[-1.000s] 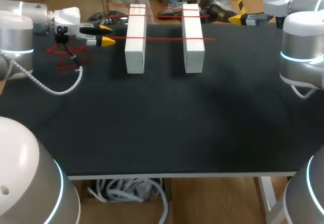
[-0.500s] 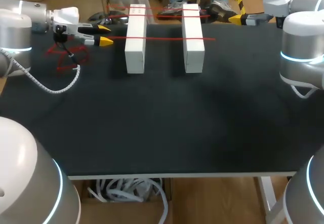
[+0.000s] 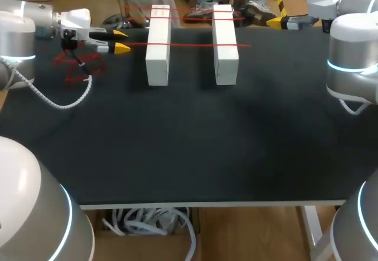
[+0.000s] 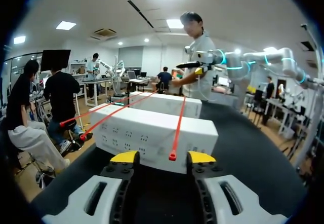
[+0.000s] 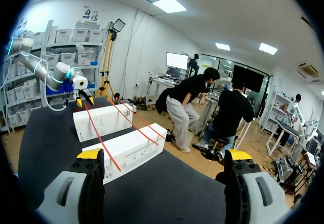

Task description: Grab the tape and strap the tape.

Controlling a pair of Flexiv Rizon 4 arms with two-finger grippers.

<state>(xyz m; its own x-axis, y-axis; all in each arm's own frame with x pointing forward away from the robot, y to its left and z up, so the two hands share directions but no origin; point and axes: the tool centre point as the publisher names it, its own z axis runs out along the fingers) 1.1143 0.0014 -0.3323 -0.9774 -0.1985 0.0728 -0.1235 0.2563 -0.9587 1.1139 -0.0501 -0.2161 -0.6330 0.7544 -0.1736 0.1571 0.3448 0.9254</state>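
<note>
Red tape (image 3: 189,45) runs as one thin strand across the tops of both white boxes on the black table (image 3: 195,149). Its free end (image 4: 172,156) sticks out past the left box (image 3: 158,48) and hangs in the gap of the L gripper (image 3: 121,41). That pincer is open, w/ neither yellow tip touching the strand, so nothing is gripped yet. A second strand (image 3: 177,9) crosses the boxes nearer the table's far edge, and a loose red tangle (image 3: 77,66) lies on the table under the L arm. R gripper (image 5: 164,158) sits off by the far right corner, well apart from the right box (image 3: 225,45), fingers spread wide and holding nothing.

Step in hand, as I read it: grab the free end. Tips for doing it well:
- In the L wrist view the end sits off-centre, closer to one finger. Shift sideways first so both pads meet it together; otherwise one finger prob. pushes it aside.
- Ease fwd along the strand so the pads bite behind the tip, not on the very end, which could slip out.
- Match gripper height to the strand; it sits about level w/ the box top, not on the table.
- Close firmly; the strap looks thin and slick.
- Pull in line w/ the strand, slow. The boxes look light and could skid or twist.
</note>
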